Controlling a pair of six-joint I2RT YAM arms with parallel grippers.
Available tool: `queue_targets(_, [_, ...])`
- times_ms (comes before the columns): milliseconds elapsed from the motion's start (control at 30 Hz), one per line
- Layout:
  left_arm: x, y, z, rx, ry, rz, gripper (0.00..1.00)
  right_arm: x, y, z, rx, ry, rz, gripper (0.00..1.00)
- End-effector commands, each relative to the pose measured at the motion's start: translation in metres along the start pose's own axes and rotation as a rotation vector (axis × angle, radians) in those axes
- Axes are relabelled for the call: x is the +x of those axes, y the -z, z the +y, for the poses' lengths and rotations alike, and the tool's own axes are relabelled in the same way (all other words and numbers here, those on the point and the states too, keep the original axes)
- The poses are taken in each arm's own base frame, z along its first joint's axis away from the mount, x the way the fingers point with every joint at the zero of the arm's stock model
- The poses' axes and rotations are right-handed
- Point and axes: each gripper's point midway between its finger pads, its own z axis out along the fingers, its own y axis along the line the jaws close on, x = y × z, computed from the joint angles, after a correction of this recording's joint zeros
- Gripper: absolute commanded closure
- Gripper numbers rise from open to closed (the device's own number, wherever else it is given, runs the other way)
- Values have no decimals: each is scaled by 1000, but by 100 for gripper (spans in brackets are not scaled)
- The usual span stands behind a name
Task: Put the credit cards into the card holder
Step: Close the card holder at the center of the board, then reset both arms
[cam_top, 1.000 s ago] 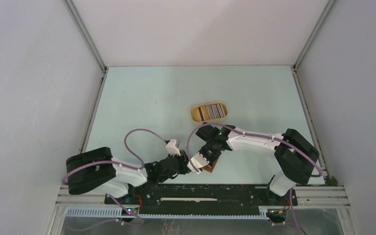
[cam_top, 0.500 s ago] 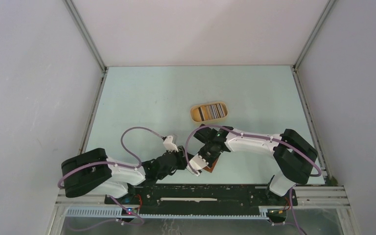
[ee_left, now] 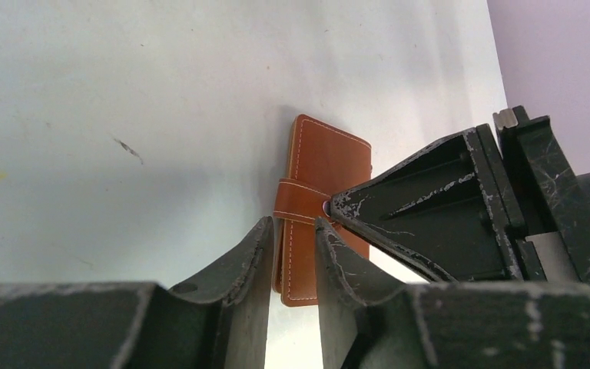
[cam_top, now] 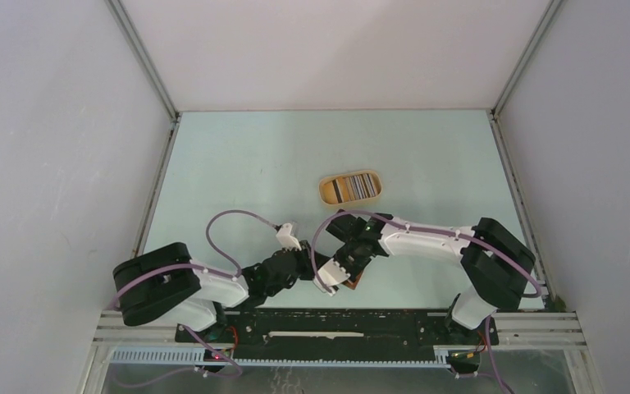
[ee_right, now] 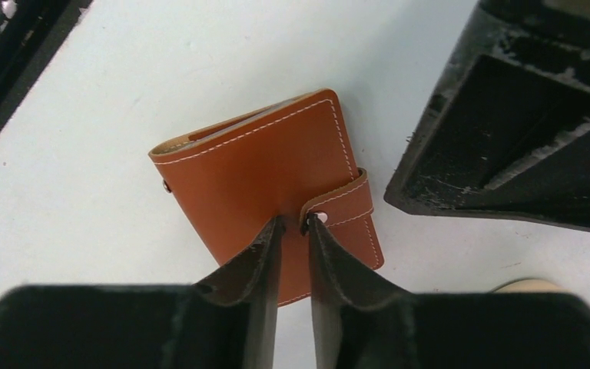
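So the card holder (ee_right: 269,177) is lying flat on the counter (cam_top: 238,180), close to the near edge and roughly at its middle, a touch over to the right. It's sitting folded shut, reddish-brown leather side up with pale stitching, and the strap (ee_right: 346,201) is wrapping over one long edge with its little snap (ee_left: 326,207) showing at the end. One side of the fold is gaping very slightly, so a sliver of the inside edge is peeking out.

The right end effector (ee_right: 293,227) is coming down right on that strap. Its fingers are standing a little apart, just a narrow slot with leather showing through, and the tips are sitting right at the snap end of the tab. From the left wrist view one right fingertip is looking like it's touching the snap. I'm not seeing anything actually clamped between them.

The left end effector (ee_left: 292,224) is hovering at the holder's long edge, right by the strap, fingers also parted by a narrow gap, with the holder's edge showing through the slot. It isn't gripping anything that I can see. The two end effectors are sitting nose to nose over the holder, very close together.

The credit cards (cam_top: 353,188) are all standing edge-on in a striped row inside the tan oval tray (cam_top: 325,190), which is sitting around the centre of the counter, well apart from the holder and farther from the near edge.
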Motion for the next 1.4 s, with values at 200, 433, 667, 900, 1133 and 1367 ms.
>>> queue_targets(200, [-22,8,-11,36,-46,-71,67,-18,29,2,95,-45,-61,50])
queue_targets(433, [-27,22,-22,90,-120,-59,64,-18,58,4,164,-113,-44,44])
queue_targets(667, [-26,36,-53,188,-228,-24,64,-7,94,3,248,-370,-43,43])
queue_targets(900, [-24,46,-64,220,-310,-32,64,3,146,9,376,-654,-222,41])
queue_targets(1133, [-51,62,-77,224,-397,-88,48,26,221,13,652,-885,-402,21])
queue_targets(1367, [-73,74,-88,229,-426,-145,11,32,268,25,816,-1039,-564,1])
